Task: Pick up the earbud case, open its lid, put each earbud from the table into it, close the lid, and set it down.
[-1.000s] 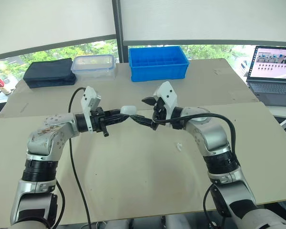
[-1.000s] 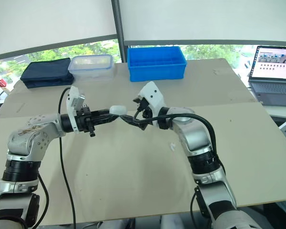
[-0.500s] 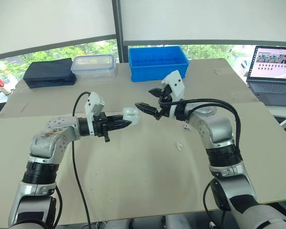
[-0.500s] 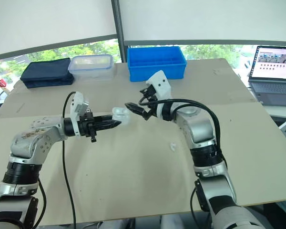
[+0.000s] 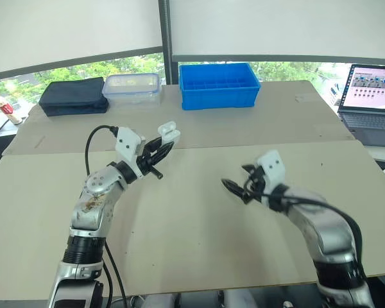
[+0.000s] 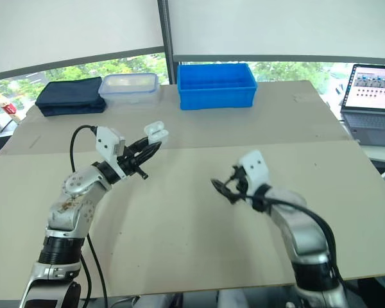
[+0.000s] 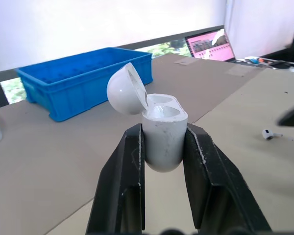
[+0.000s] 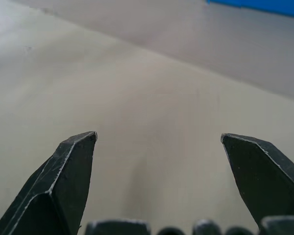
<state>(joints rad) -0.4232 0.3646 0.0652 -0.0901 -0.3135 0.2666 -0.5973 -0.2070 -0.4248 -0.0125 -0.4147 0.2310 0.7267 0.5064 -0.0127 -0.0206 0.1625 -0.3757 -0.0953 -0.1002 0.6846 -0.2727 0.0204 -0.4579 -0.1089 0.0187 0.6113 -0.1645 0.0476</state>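
The right gripper [image 8: 158, 136] hung low over the table [image 5: 192, 244], its fingers spread wide and holding nothing. An earbud [image 7: 268, 133] lay on the table close beside it, stem flat, far nearer this arm than the other. Well apart, to the robot's left, the left gripper [image 7: 163, 143] clamped the case [image 7: 162, 120] upright above the table, lid [image 7: 126, 90] tipped back, open end up. The pick appeared to fall to the right arm, which would then have to carry the earbud leftward to the case.
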